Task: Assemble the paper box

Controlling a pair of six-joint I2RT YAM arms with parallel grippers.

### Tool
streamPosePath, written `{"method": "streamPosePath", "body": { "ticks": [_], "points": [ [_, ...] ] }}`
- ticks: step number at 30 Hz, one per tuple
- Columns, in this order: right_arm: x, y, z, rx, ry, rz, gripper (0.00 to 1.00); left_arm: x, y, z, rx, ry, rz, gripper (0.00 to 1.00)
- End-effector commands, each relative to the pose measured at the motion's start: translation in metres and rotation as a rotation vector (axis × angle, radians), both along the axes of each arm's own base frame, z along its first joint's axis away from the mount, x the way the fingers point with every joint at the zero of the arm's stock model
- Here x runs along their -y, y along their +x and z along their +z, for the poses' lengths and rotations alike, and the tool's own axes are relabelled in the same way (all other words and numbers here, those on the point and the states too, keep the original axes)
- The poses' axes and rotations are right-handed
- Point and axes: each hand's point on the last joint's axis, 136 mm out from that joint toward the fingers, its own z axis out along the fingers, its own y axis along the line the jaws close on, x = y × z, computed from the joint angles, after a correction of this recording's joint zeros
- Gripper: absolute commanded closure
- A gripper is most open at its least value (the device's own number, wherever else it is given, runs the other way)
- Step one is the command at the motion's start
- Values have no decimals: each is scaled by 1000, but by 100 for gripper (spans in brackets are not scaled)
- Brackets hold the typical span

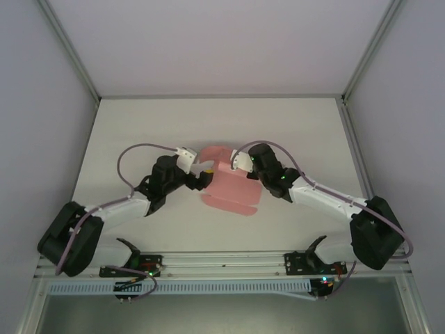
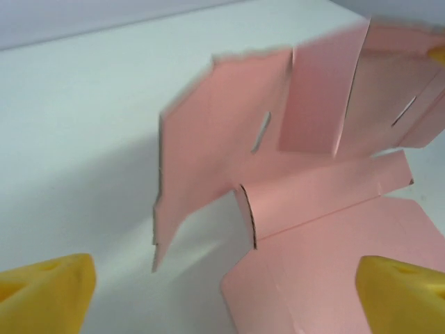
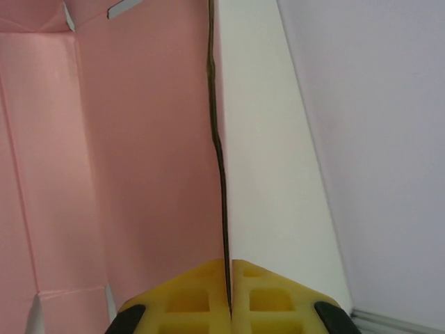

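Half-folded paper box (image 1: 233,191), long axis running near-to-far. Right end effector (image 3: 228,278) clamps its upright panel; left end effector (image 2: 222,299) released.

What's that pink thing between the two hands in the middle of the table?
The paper box, partly folded, seen in the top view. The right hand pinches its edge; the left hand is open beside it.

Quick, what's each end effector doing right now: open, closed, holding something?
Left end effector: open, holding nothing.
Right end effector: closed on a thin edge of the pink paper box.
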Motion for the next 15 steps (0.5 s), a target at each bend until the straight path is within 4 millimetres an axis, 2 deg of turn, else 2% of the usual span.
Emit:
{"method": "streamPosePath", "body": {
  "ticks": [1,6,11,15],
  "points": [
    [2,7,-9,103,-146,-4,95,-22,4,5,-48,-47,95,0],
    [-4,14,-15,192,-184,7,92,-50,26,-6,-152,-107,226,1],
    [-5,20,-28,223,-229,14,84,-60,45,-10,-195,-193,221,0],
    [-2,26,-38,263,-297,4,84,-71,64,-21,-236,-201,253,0]
  ]
}}
